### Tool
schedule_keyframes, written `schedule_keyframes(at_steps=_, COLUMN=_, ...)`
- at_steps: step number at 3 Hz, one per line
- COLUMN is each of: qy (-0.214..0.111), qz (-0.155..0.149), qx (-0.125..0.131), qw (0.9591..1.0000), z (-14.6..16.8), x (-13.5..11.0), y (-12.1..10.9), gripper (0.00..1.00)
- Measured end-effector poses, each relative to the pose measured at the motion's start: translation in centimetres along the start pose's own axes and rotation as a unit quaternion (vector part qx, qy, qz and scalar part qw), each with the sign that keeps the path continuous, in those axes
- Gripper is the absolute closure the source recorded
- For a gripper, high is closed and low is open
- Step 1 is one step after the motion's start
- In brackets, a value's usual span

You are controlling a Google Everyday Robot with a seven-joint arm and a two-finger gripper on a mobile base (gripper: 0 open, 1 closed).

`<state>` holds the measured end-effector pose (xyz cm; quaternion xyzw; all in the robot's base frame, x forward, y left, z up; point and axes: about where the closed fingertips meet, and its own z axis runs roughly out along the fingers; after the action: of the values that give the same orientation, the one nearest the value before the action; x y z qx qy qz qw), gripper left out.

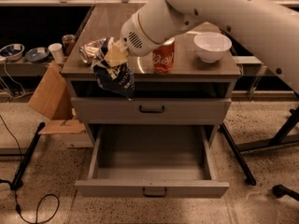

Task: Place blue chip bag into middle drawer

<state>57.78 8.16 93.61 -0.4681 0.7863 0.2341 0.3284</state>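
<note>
End effector (116, 55) grips the blue chip bag (115, 80) by its top so it dangles clear of the table (189, 67) edge, open middle drawer (149, 189) waiting at five o'clock.

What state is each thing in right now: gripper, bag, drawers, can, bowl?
gripper: shut on the blue chip bag, at the counter's front left edge.
blue chip bag: held, hanging past the counter edge.
middle drawer: pulled open, nothing inside.
upper drawer: shut.
red can: upright.
white bowl: upright.
</note>
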Motion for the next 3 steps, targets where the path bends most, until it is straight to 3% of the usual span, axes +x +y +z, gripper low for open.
schedule_keyframes(at_steps=1, qy=-0.009, qz=-0.009, qx=-0.013, qw=0.9998, z=1.6, x=1.5, y=0.7, gripper=1.00)
schedule_keyframes(at_steps=3, qy=-0.019, qz=0.004, qx=-0.045, qw=0.9988, z=6.0, x=8.0, y=3.6, gripper=1.00)
